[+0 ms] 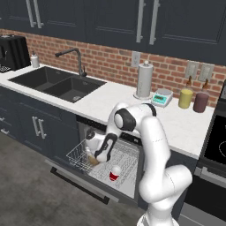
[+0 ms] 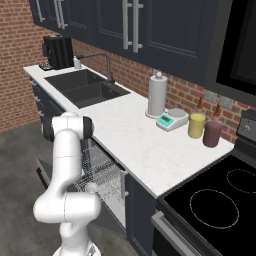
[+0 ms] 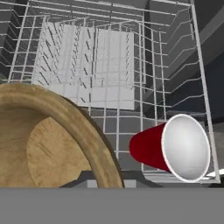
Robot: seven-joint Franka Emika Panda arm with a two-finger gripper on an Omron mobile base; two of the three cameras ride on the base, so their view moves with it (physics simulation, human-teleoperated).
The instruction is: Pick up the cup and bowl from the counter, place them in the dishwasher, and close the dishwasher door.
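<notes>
1. Closest to the hand camera, the bowl looms large at lower left, tilted on edge so its tan inside and thick rim face the lens; judging by how near it sits to the hand, it is carried by the jaws, pinched at the rim, though the fingertips themselves are hidden.
2. From the left base view the gripper hangs low over the pulled-out wire rack of the dishwasher, with the bowl just under it.
3. Standing upright in the rack, just beside the bowl, is the cup, white inside turned toward the camera; in the left base view it rests toward the rack's front corner.
4. My reading: the cup is already placed and the bowl is about to be set down; the dishwasher door is still dropped open.
5. To do this well, lower the bowl into the free stretch of rack away from the cup, so it does not knock the cup as it settles.
6. Let the bowl's weight rest on the wires before spreading the jaws; a tilted bowl released high could roll or bounce.
7. Withdraw straight upward, clear of the rack's wire walls, before reaching for the door.
8. Behind, the counter shows neither cup nor bowl.
</notes>
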